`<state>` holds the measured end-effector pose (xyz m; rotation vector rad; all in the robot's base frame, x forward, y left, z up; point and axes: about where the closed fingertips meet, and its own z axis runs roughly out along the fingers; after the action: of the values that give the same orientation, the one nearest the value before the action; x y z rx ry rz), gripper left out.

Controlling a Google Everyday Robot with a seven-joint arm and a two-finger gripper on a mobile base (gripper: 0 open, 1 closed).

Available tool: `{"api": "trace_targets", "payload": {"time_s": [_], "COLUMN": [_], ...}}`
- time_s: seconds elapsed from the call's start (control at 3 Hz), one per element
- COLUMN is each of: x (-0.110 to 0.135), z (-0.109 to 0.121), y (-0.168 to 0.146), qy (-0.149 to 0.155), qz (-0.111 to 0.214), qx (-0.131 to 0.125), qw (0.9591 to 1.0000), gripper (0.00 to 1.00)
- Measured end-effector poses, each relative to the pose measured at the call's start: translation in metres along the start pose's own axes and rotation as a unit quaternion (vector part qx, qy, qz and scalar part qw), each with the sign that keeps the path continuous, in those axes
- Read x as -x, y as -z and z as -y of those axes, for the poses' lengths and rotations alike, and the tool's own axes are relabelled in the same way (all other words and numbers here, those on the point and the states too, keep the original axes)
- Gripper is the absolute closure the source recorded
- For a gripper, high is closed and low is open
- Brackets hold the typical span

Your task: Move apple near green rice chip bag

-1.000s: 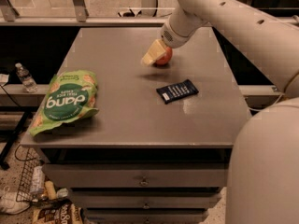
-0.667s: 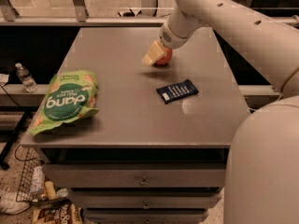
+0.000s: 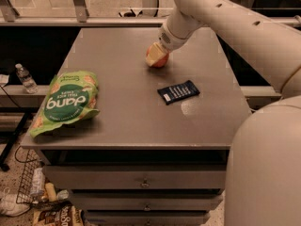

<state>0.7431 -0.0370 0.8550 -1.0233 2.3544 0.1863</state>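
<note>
The red-orange apple (image 3: 161, 59) is at the far middle of the grey table (image 3: 131, 107). My gripper (image 3: 157, 55) comes down from the upper right and is closing on the apple, with one pale finger (image 3: 152, 55) across its left side. The apple sits at or just above the table top. The green rice chip bag (image 3: 68, 100), light green with a dark circle and white "dang" lettering, lies flat at the table's front left corner, well apart from the apple.
A small flat dark blue wrapper (image 3: 178, 92) lies right of centre on the table. My arm's large white body (image 3: 263, 164) fills the right side. A water bottle (image 3: 24, 78) stands on a shelf at left. Drawers sit under the table; clutter lies on the floor at lower left.
The gripper and the apple have shifted slightly to the left and toward the front of the table. The bag and the wrapper have not moved.
</note>
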Motion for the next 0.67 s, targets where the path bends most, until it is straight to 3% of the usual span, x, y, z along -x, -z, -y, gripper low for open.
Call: {"api": "trace_targets", "payload": {"time_s": [0.33, 0.67], "x": [0.0, -0.007], "z": [0.004, 0.011], "y": [0.023, 0.071], "qy": [0.005, 0.023], "qz": [0.026, 0.077], "qx": [-0.006, -0.017], "qw": [0.9996, 0.9967], "gripper": [0.87, 1.0]}}
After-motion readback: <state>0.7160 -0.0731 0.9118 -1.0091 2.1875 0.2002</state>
